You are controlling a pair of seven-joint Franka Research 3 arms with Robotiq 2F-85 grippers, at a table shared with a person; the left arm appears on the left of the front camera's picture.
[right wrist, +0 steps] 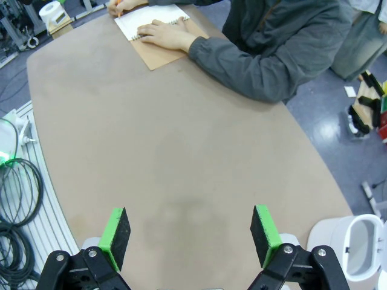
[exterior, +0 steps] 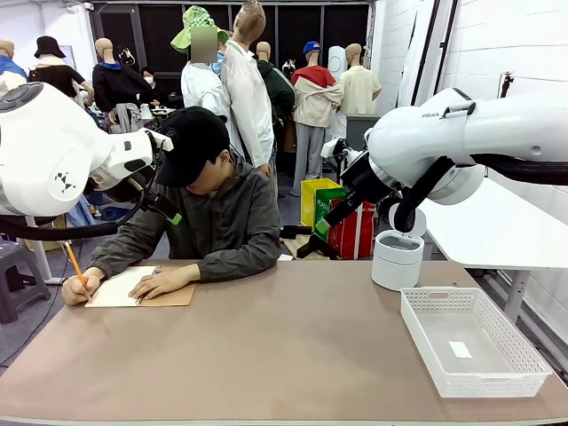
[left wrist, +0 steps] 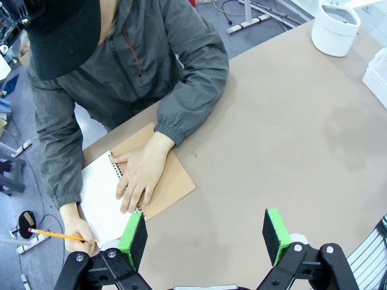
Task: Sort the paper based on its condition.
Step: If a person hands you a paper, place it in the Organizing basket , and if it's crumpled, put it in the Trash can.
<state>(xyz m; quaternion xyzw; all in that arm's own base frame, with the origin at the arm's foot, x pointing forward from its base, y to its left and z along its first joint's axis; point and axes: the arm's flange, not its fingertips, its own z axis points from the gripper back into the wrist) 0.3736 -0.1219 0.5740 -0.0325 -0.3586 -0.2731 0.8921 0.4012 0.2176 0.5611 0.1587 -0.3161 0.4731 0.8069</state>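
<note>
We hold the left gripper (left wrist: pixel 204 226) and the right gripper (right wrist: pixel 189 223) spread wide and empty above the table (right wrist: pixel 181 151), while the paper (left wrist: pixel 100 202) lies on the spiral notepad (left wrist: pixel 175 181) under the person's hand (left wrist: pixel 140 175), so reaching now risks striking that hand or tearing the page.

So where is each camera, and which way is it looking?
Front view: between the arms, looking across the table at the person writing; left arm and right arm show at the sides.
Left wrist view: above the table, looking down at the notepad; open left tool at the bottom.
Right wrist view: above the table, looking along it toward the person; open right tool at the bottom.
Shared: both wrist views show the person's hand on the notepad.
</note>
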